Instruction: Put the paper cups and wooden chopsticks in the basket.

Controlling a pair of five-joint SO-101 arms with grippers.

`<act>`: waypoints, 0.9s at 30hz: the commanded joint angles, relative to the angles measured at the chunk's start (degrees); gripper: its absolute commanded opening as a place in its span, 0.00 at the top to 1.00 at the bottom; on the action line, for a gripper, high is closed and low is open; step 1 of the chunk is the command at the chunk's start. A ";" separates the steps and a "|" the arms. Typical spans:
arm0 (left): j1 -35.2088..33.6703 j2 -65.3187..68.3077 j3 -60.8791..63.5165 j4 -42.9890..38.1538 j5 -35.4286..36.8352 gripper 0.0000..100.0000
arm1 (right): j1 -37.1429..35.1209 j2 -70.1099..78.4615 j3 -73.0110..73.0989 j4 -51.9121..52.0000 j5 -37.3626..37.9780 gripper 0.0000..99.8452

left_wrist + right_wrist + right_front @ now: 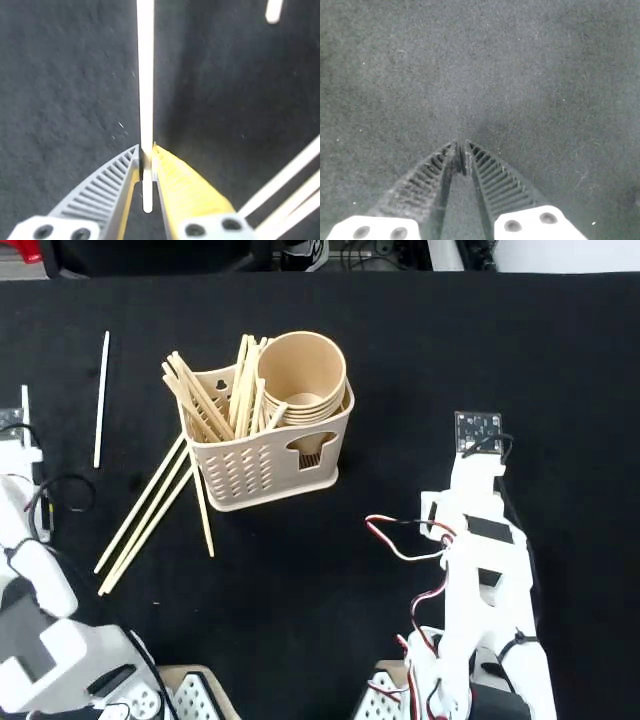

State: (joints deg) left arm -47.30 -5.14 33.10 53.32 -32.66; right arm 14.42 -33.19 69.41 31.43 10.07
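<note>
Left gripper is clamped tight on a single chopstick. The stick runs straight out from between the grey finger and the yellow one, with a short stub poking back behind the tips. The left wrist view is what makes that grip obvious. From the high view you just get the same chopstick as a bit of pale stick at the table's left edge, ahead of the left arm, which sits low along that edge. Off to one side the wrist view also catches the loose chopsticks on the black cloth.

Right gripper is pinched shut, tip against tip, hanging over plain cloth. The right arm stretches forward on the right side of the table.

The high view gives the rest. The basket stands upright left of centre, well apart from the right arm. The paper cups are stacked inside on its right side, with a bundle of chopsticks stuffed in beside them. The loose chopsticks lean on the basket's left wall, lower ends on the table. One lone chopstick lies flat farther left — between the basket and the held one.
</note>
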 commanded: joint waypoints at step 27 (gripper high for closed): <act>13.49 -71.82 26.24 -5.36 26.73 0.97 | -0.44 -0.13 -0.13 -0.88 0.70 0.98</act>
State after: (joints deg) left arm -39.03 -57.10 59.82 49.27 -16.04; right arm 14.42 -33.19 69.41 31.43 10.07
